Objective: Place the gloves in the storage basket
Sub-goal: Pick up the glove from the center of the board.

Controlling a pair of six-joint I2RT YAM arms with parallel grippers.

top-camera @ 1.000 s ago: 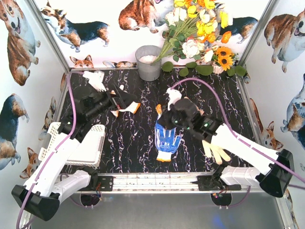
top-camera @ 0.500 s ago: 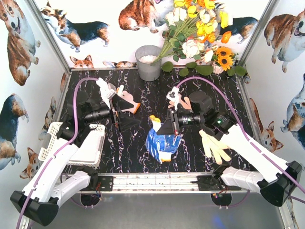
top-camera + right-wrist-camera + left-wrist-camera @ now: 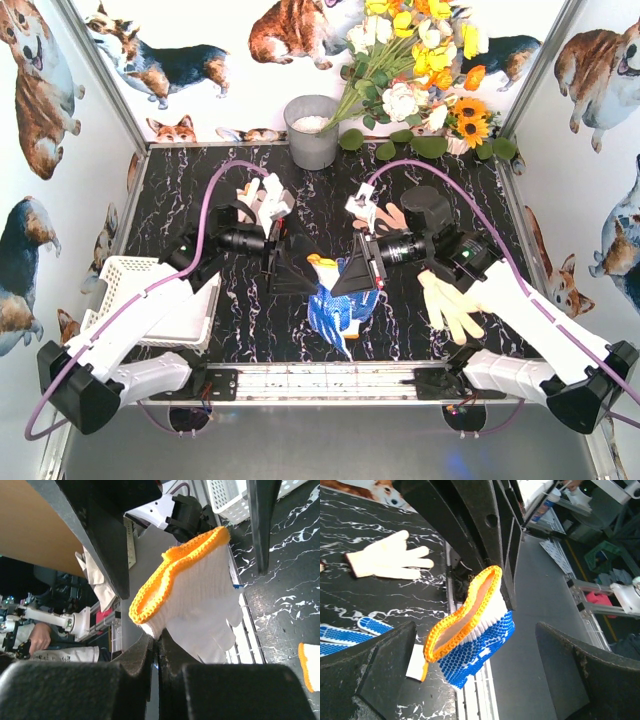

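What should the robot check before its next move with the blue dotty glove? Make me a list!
1. The right pincer is shut on the orange cuff of the blue-dotted glove: ok.
2. The left pincer is open and faces that cuff: ok.
3. Glove fingertips clear of the table: cannot tell.
4. Way into the storage basket is free: not ok, the left arm crosses it in the top view.
5. Every glove packed: not ok, a cream glove lies on the table.
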